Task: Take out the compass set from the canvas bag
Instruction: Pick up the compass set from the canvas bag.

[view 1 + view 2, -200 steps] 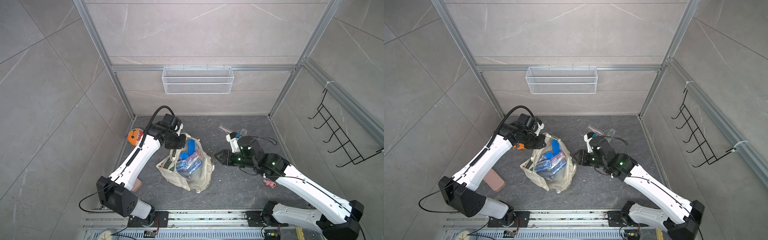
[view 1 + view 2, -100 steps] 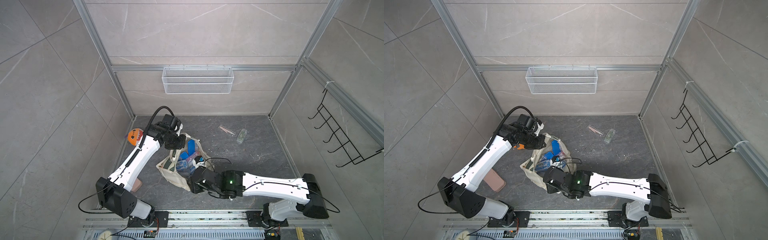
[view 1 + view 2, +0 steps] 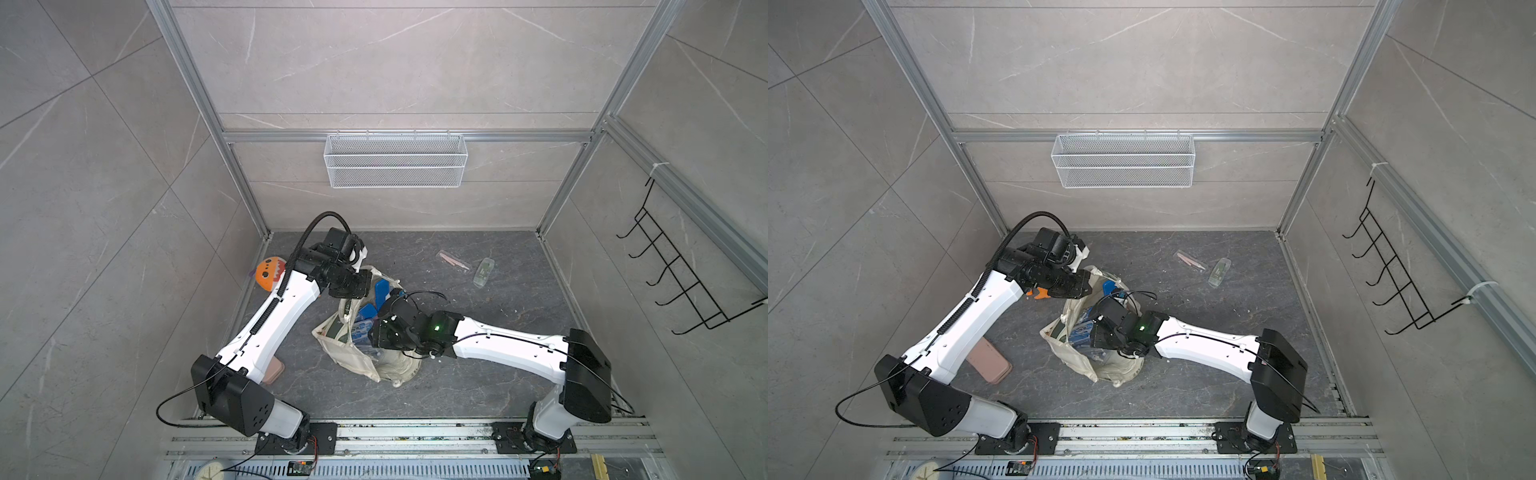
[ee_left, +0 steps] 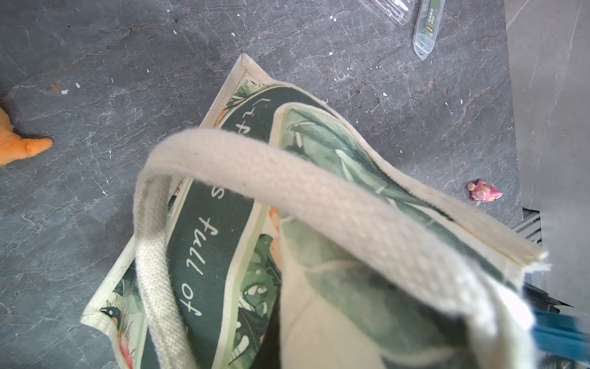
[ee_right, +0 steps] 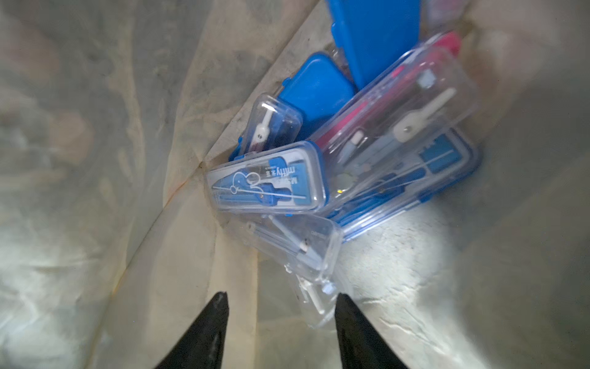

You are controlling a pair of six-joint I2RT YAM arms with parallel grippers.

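Two arms: both worked at the canvas bag (image 3: 353, 361), which stood near the centre of the bench (image 3: 457, 399) in both top views.
Left end effector (image 3: 365, 282): pressed together on the bag's upper edge beside a loop handle (image 4: 287, 182), at the bag's upper left. It was probably holding the mouth up and open so the other arm could reach in.
Right end effector (image 5: 281, 300): spread and gripping nothing, its tips at the lower centre of the right wrist view, aimed down into the bag.
Compass set (image 5: 268, 179): inside the bag at the centre of that view, a clear case with blue printing, lying on top of a pile.
Other cases: a plain clear case (image 5: 297, 249) lay just below it, nearest the tips. A larger clear case (image 5: 396, 105) and blue cases (image 5: 316, 86) leaned toward the upper right.
Why piled: the soft walls had likely let everything slide into one fold.
Risk, as judged: the nearest case sat beside one tip and could be caught instead.
On the bench: two slim clear cases (image 3: 454, 261) lay well apart from the bag, upper right.
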